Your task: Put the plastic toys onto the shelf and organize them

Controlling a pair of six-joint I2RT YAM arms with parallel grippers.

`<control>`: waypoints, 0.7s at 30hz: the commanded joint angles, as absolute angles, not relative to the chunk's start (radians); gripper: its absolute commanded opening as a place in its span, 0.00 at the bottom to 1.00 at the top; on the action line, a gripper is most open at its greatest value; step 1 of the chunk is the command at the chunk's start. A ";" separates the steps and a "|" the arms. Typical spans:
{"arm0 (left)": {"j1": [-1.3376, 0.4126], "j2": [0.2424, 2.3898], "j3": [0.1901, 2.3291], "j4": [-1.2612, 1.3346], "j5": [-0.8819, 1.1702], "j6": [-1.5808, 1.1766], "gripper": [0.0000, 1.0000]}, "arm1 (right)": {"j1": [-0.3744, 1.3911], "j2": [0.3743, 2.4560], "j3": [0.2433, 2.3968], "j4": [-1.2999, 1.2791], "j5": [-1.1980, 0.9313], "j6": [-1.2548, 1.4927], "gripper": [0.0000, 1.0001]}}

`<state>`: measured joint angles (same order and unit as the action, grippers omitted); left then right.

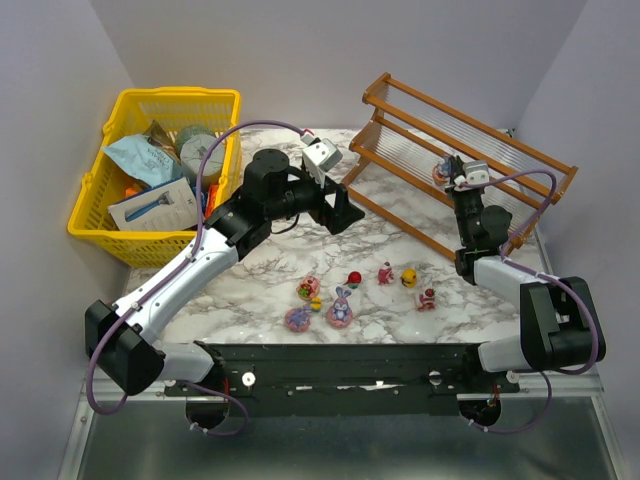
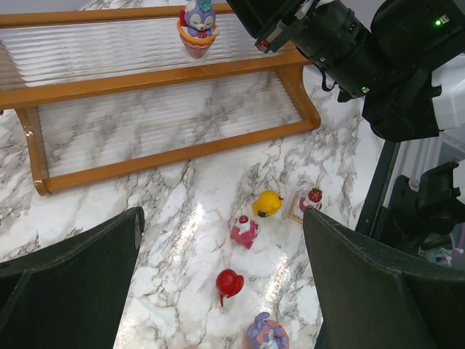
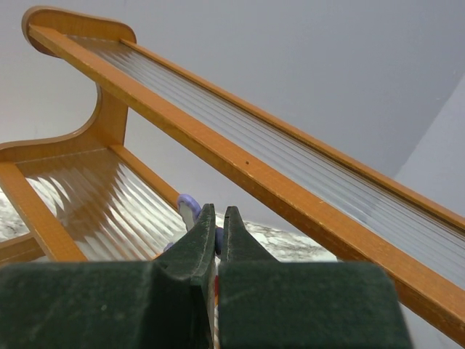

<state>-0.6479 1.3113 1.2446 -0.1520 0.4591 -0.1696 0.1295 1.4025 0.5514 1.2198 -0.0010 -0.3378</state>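
Observation:
The shelf (image 1: 425, 100) stands at the back right, slanted, with wooden rails (image 3: 240, 166) and ribbed clear panels. My right gripper (image 1: 452, 180) is shut, empty, beside a purple bunny toy (image 2: 197, 25) resting on the lower tier; one purple ear (image 3: 187, 211) shows beside the pinched fingers. My left gripper (image 1: 345, 210) hovers open above mid-table, nothing between its fingers (image 2: 73, 283). On the marble below lie a red toy (image 2: 229, 283), a pink figure (image 2: 245, 229), a yellow one (image 2: 267, 203), a strawberry-topped one (image 2: 311, 198) and another bunny (image 2: 266, 334).
A yellow mesh basket (image 1: 120, 232) full of packets stands at the back left, close to the left arm's elbow. More toys (image 1: 310, 290) and two bunnies (image 1: 297, 319) lie near the front edge. Walls close in on both sides.

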 commanded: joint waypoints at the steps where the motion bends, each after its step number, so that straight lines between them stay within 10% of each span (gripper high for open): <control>1: -0.641 1.316 1.233 -0.126 0.482 -0.178 0.99 | 0.124 1.394 0.558 1.253 0.038 -0.339 0.13; 21: -0.635 1.325 1.230 -0.118 0.486 -0.189 0.99 | 0.124 1.382 0.583 1.229 0.107 -0.290 0.39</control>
